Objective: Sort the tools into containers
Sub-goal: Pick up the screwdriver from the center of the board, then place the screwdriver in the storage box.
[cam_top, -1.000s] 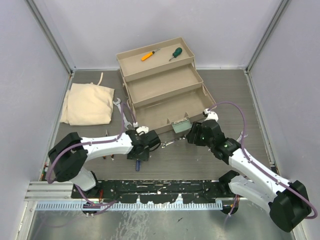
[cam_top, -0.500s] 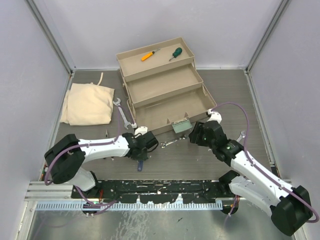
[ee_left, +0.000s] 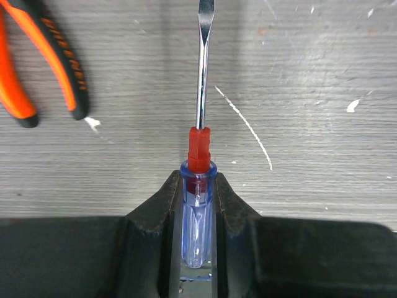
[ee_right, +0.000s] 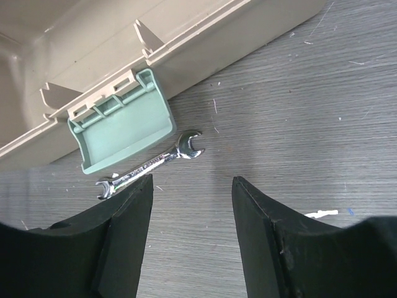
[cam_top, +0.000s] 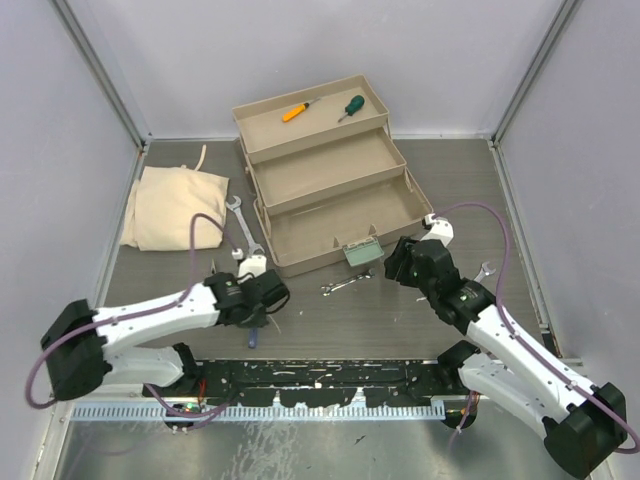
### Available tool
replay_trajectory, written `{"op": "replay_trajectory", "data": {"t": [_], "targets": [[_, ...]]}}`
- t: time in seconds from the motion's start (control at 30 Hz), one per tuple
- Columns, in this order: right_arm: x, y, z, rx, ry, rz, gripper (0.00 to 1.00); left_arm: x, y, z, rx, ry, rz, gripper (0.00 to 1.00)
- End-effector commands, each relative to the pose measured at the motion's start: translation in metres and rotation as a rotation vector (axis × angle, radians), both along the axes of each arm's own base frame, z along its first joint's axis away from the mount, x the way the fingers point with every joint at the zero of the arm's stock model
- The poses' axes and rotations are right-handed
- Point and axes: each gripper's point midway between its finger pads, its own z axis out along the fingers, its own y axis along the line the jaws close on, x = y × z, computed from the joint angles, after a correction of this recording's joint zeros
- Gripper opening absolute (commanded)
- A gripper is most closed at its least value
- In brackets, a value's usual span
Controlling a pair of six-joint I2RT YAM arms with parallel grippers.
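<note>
Left end effector point(ee_left: 198, 185), clamped on blue-red screwdriver point(ee_left: 199, 146), has swung left, away from toolbox point(cam_top: 330, 170). I judge tray drop next. Right end effector point(ee_right: 191, 189) wide, backed off wrench point(ee_right: 151, 165).

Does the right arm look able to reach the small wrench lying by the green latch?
Probably yes. The right arm has its jaws open just short of the wrench, which lies flat on bare table with nothing over it. The latch sits close beside it and may crowd the grasp.
</note>
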Motion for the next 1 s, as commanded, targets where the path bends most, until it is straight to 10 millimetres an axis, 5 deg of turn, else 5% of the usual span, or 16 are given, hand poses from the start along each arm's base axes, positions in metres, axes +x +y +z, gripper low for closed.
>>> {"op": "replay_trajectory", "data": {"t": [0.0,0.17,0.43,0.97], "targets": [[0.012,0.005,0.022,0.040,-0.056,-0.017,0.58,0.020,0.018,0.049,-0.010,-0.182,0.042,0.00],[0.010,0.005,0.023,0.048,-0.060,-0.016,0.58,0.052,0.018,0.119,0.027,-0.371,-0.042,0.00],[0.005,0.004,0.019,0.062,-0.054,-0.014,0.59,0.096,-0.024,0.225,-0.173,-0.604,-0.274,0.00],[-0.009,0.000,0.016,0.082,-0.040,-0.010,0.59,0.200,-0.086,0.302,-0.236,-0.840,-0.612,0.00]]}}
